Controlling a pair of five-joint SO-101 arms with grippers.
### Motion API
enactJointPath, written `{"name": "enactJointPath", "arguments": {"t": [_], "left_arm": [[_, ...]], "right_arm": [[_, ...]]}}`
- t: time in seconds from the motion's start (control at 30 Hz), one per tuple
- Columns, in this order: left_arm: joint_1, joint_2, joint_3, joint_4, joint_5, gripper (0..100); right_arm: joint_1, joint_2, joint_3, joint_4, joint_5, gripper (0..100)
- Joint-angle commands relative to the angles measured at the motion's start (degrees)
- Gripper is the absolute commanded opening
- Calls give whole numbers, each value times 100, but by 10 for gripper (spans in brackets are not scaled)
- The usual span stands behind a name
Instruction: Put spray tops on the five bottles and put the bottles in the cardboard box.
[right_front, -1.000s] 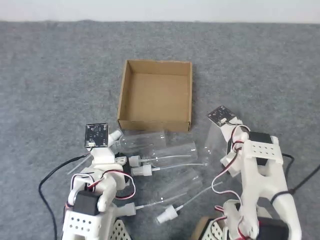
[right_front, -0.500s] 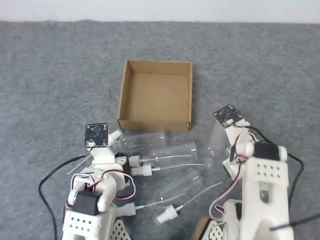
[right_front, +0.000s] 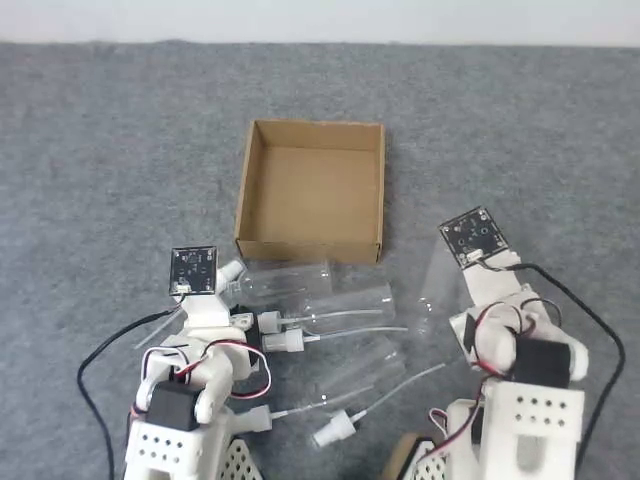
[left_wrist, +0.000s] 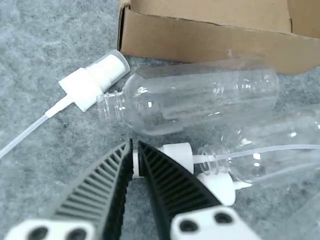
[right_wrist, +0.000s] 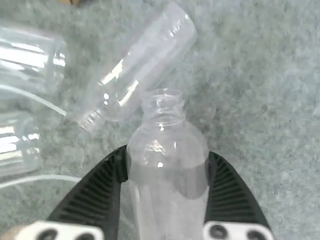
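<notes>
right jaws clamp bottle (right_wrist: 167, 160), seemingly near box (right_front: 305, 250)

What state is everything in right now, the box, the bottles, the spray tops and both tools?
cardboard box, open, nothing inside
right tool, shut on the held bottle
held bottle, no top on
left tool, shut, tips at the inserted spray top
bottle by the box, lying, no top on
loose spray top, lying at that bottle's neck
second bottle, lying
inserted spray top, tube in the second bottle, neck thread showing
</notes>
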Motion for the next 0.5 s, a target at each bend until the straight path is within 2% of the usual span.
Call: {"name": "enactJointPath", "arguments": {"t": [0.0,0.27,0.47], "left_arm": [[-18,-88,-66,-35,-44,12],[-18,-88,-66,-35,-44,12],[-18,-88,-66,-35,-44,12]], "right_arm": [[-312,-277,-88,-207,-334,104],[-875,-576,-88,-884,-1178,104],[-1297,-585,-88,-1226,-1477,104]]}}
